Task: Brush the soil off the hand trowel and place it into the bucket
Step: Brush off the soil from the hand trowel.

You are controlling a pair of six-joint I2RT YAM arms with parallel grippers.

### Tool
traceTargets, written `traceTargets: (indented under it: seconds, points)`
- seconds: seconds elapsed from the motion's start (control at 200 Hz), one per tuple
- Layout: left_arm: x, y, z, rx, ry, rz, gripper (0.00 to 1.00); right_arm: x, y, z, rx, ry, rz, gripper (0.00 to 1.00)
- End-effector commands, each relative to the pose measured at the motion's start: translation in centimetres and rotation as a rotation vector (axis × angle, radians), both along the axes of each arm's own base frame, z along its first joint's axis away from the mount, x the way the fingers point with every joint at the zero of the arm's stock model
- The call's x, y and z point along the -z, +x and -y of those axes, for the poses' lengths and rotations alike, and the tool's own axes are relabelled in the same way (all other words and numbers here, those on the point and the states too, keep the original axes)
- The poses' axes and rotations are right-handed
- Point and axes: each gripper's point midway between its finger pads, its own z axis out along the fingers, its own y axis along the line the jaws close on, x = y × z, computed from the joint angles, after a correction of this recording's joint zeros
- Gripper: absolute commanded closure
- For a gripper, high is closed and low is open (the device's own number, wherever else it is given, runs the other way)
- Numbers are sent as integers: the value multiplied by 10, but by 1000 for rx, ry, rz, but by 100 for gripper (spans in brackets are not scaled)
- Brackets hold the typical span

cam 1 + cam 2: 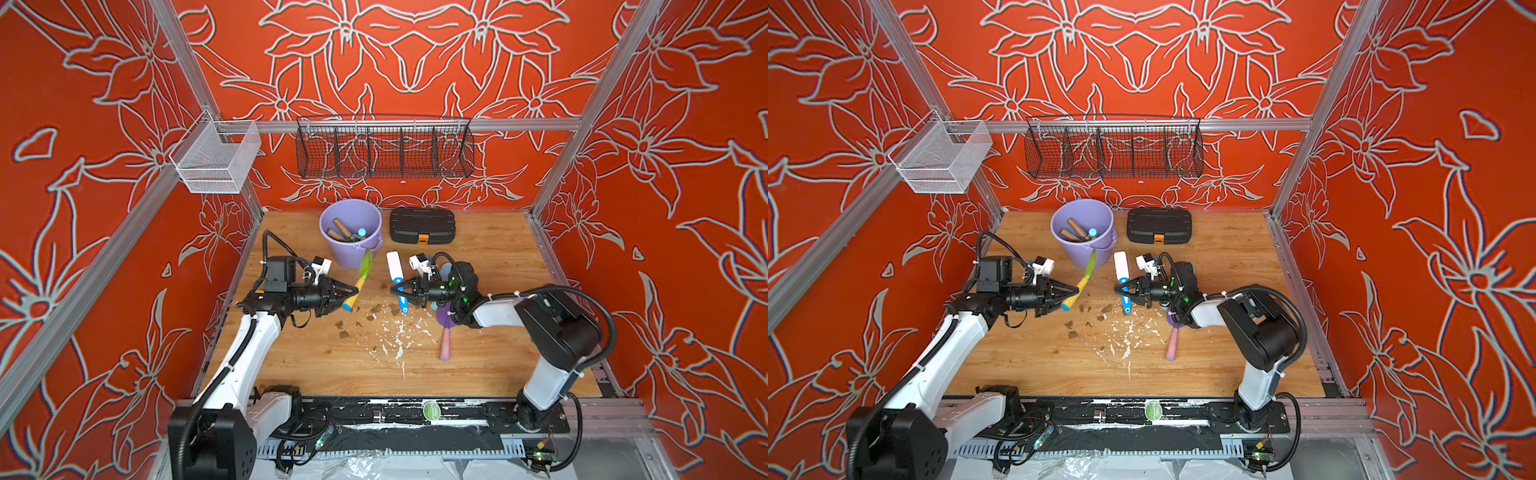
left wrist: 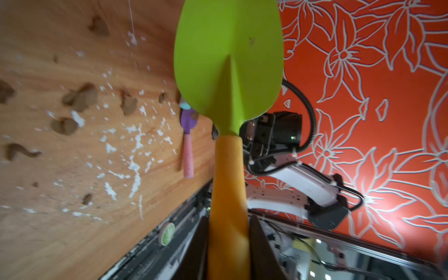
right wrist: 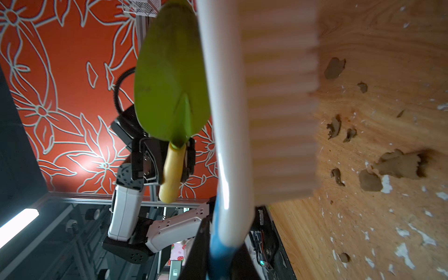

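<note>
My left gripper (image 1: 351, 293) (image 2: 229, 244) is shut on the yellow handle of the hand trowel (image 1: 365, 268) (image 2: 228, 60). Its green blade is off the table and points toward the lavender bucket (image 1: 349, 255) (image 1: 1077, 253) at the back. One small dark speck (image 2: 252, 41) shows on the blade. To its right, apart from it, stands a white brush (image 1: 395, 268) (image 3: 228, 121), its blue handle gripped in my shut right gripper (image 1: 397, 291) (image 3: 219, 252). Brown soil clumps (image 1: 376, 308) (image 2: 81, 97) (image 3: 397, 163) lie on the wooden table below both tools.
A purple trowel with a pink handle (image 1: 444, 332) (image 2: 188, 145) lies under my right arm. Wooden-handled tools (image 1: 343, 230) sit in the bucket. A black case (image 1: 422, 224) stands right of the bucket. White flecks (image 1: 395, 336) litter the table. A wire basket (image 1: 384, 149) hangs on the back wall.
</note>
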Motion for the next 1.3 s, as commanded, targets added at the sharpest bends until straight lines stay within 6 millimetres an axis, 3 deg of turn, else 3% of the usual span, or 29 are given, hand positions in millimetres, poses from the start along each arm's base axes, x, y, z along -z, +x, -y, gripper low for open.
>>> traceTargets:
  seconds: [0.0,0.175,0.235,0.395,0.811,0.926,1.066,1.296]
  points:
    - [8,-2,-14,-83,285,108,100,16,-18,10,-15,-158,-15,100]
    - [21,0,-8,-125,556,152,100,-10,-32,24,-12,-287,92,100]
    - [40,3,-12,-115,623,65,100,-18,-35,27,-14,-293,103,100]
    - [68,0,-17,-73,726,-27,100,-23,-41,32,-4,-309,130,100]
    - [5,29,-5,-29,772,72,100,-24,-43,36,7,-327,157,100]
    - [-10,50,-6,-45,820,115,100,-24,-41,35,4,-330,164,100]
    - [-19,91,-20,-73,877,94,100,-27,-37,32,-4,-328,178,100]
    - [-9,152,-31,-90,884,15,100,-28,-33,29,-16,-327,188,100]
